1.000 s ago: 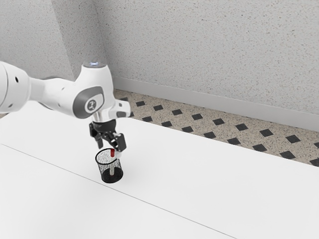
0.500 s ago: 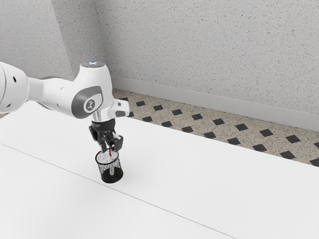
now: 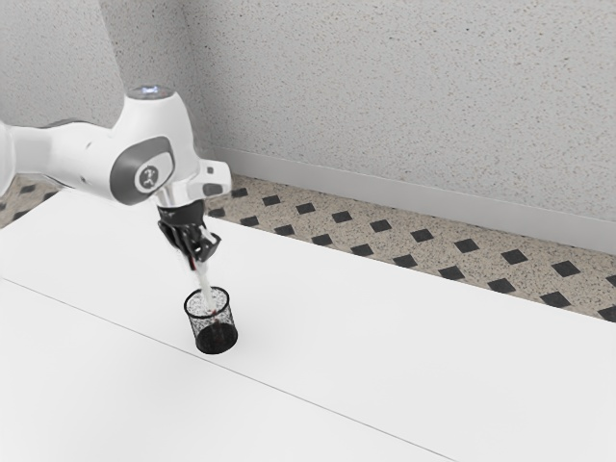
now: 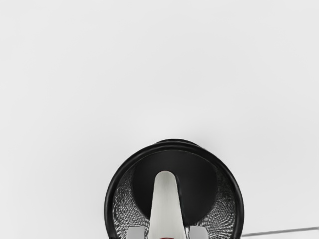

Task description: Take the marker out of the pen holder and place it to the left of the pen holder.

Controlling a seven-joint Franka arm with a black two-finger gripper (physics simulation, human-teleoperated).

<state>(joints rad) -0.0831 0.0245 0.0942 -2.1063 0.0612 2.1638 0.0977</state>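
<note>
Exterior view, catalogued from left to right, with the latest changes noted.

Item: white Franka arm [image 3: 72, 159], above and behind the hand. It has drawn up and toward the exterior view's left over the last half second.

Item: black two-finger gripper [image 3: 195, 258], clenched on the marker near its red part, a finger on either side. Half a second ago it hung lower, close over the rim.

Item: white marker [image 3: 203, 286] with red part, hanging beneath the hand at a slight tilt. It has risen with the hand; its lower end has left the base, though it appears to lie at or just inside the rim. Whether it is fully clear, cannot tell.

Item: black wire-mesh pen holder [image 3: 226, 334], below the hand, upright, unmoved by the pull.

Item: white table [image 3: 385, 366], beneath the hand, bearing the holder.

Assessment: extraction well along, placing outstanding. The next move probably wants a little more height before travelling to the holder's left and lowering. Chief risk: the marker's tip catching the rim and tipping the holder, should sideways travel begin too soon.
</note>
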